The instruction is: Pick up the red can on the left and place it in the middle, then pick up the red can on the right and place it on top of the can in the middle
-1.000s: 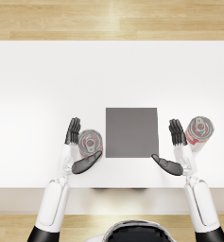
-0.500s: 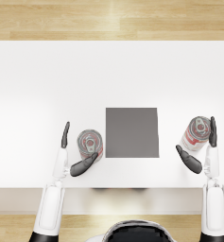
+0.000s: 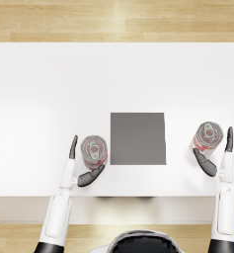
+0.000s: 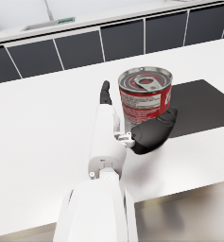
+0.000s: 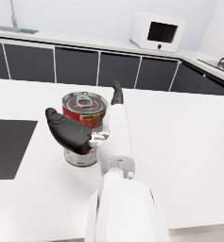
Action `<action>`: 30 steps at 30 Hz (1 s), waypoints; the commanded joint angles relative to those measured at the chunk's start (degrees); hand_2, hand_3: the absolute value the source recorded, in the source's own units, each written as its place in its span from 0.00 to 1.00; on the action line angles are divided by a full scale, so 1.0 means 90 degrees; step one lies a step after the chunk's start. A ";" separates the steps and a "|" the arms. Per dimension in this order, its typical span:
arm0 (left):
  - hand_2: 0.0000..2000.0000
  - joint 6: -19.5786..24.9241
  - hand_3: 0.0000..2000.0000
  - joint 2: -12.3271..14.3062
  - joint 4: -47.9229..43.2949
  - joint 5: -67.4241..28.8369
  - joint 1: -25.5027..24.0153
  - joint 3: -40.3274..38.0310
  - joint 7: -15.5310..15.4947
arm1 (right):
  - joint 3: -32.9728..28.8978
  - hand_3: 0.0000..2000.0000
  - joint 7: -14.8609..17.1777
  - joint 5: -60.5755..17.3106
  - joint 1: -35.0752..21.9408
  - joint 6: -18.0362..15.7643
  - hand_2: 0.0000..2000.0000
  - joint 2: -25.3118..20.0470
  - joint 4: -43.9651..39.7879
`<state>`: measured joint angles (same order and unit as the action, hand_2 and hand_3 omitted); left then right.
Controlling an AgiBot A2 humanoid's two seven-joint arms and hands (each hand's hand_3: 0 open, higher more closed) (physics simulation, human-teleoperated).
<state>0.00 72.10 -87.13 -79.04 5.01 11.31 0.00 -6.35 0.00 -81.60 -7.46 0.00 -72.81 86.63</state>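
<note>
Bracketing the left can (image 3: 94, 151), the left hand (image 3: 81, 165) is spread, not gripping. The mat (image 3: 137, 138) lies just right of it. The right hand (image 3: 217, 155) is likewise spread around the right can (image 3: 207, 135).

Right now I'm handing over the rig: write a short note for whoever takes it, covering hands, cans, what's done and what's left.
Left hand: open, fingers spread around the left can, not clearly gripping it.
Right hand: open, fingers spread around the right can, likewise no clear grip.
Both cans stand upright on the white table, one each side of the dark mat in the middle; nothing is on the mat.
Done: hands brought up to the cans.
Left: grip the left can, set it in the middle, then stack the right can on top.
</note>
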 commanded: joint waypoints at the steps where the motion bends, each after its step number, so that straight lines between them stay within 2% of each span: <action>1: 0.00 0.0000 0.00 0.0104 0.0537 0.0000 0.0215 0.0112 0.0000 | 0.0157 0.00 0.0000 0.0000 -0.0248 0.0000 0.00 -0.0022 -0.0822; 9: 0.00 0.0000 0.00 0.0336 0.1242 0.0000 0.0489 0.0196 0.0000 | 0.0297 0.00 0.0000 0.0000 -0.0777 0.0000 0.00 -0.0156 -0.1905; 17: 0.00 -0.0024 0.00 0.0538 0.1692 -0.0002 0.0774 0.0311 -0.0485 | 0.0401 0.00 0.0000 0.0000 -0.1200 0.0000 0.00 -0.0286 -0.2722; 23: 0.00 -0.0134 0.00 0.0643 0.1873 -0.0006 0.0913 0.0356 -0.0629 | 0.0311 0.00 -0.0386 0.0000 -0.1307 -0.0023 0.00 -0.0356 -0.2928; 28: 0.00 -0.0130 0.00 0.0688 0.1816 -0.0006 0.0925 0.0437 -0.0562 | 0.0356 0.00 -0.0472 -0.0001 -0.1383 -0.0002 0.00 -0.0412 -0.3025; 29: 0.68 -0.0144 0.16 0.0662 0.1720 -0.0006 0.0848 0.0444 -0.0554 | 0.0322 0.00 -0.0484 -0.0002 -0.1317 0.0023 0.00 -0.0416 -0.2892; 30: 1.00 -0.0057 0.33 0.0660 0.1640 -0.0007 0.0834 0.0396 -0.0547 | 0.0325 0.16 -0.0464 -0.0002 -0.1280 0.0025 0.68 -0.0422 -0.2816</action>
<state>0.14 78.11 -71.32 -79.11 12.53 14.76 -4.65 -3.40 -4.05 -81.63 -18.58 -1.58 -76.63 60.27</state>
